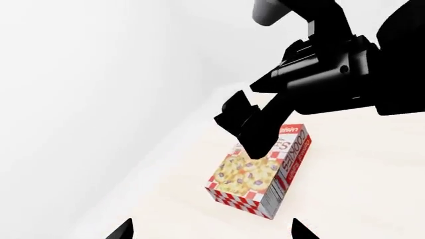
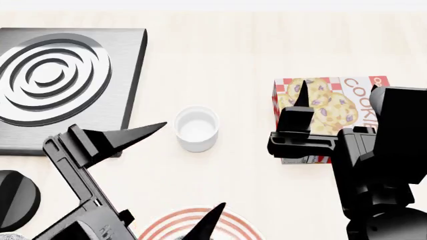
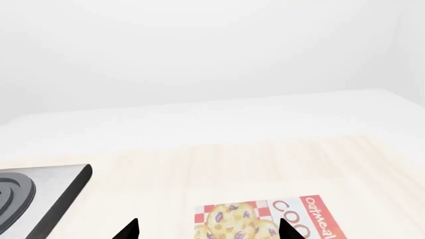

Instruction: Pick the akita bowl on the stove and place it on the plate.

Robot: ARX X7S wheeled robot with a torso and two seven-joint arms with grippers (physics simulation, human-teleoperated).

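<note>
The stove [image 2: 63,82] lies at the far left in the head view, and its ring burner is bare. The akita bowl shows partly at the near left edge of the head view. Only the far rim of the red-ringed plate [image 2: 158,225] shows, at the near edge. My left gripper [image 2: 193,164] is open and empty, spread between the plate and a small plain white cup [image 2: 195,128]. Its fingertips also edge the left wrist view, left gripper [image 1: 211,231]. My right gripper [image 2: 337,86] hangs open over a cookie box [image 2: 327,107], holding nothing. The right wrist view shows the right gripper [image 3: 209,230] and a stove corner [image 3: 47,191].
The stove's black knob [image 2: 15,200] sits at the near left beside my left arm. The cookie box [image 1: 259,177] lies flat on the pale wood table [image 2: 233,55], with my right arm above it in the left wrist view. A white wall backs the table.
</note>
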